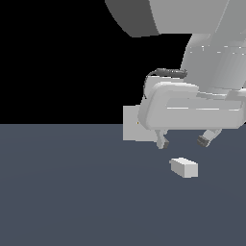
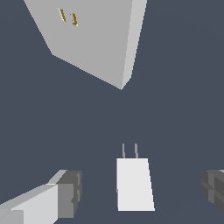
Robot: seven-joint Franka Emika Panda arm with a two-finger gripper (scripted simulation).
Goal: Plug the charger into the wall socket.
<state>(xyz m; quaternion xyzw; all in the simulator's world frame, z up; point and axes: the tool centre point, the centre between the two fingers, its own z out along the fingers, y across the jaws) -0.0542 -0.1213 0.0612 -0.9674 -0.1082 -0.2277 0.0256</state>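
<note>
The charger (image 1: pixel 184 167) is a small white block lying on the dark floor. In the wrist view the charger (image 2: pixel 134 183) shows two thin prongs pointing toward the wall socket. The wall socket (image 1: pixel 130 124) is an upright white slab behind the hand, partly hidden by it. In the wrist view the wall socket (image 2: pixel 94 35) shows two dark-yellowish holes. My gripper (image 1: pixel 184 141) hangs just above the charger, open and empty, one finger on each side of it. The gripper (image 2: pixel 140 192) straddles the block without touching it.
The dark grey floor (image 1: pixel 72 192) spreads all around. The arm's large white links (image 1: pixel 202 43) fill the upper part of the exterior view's right.
</note>
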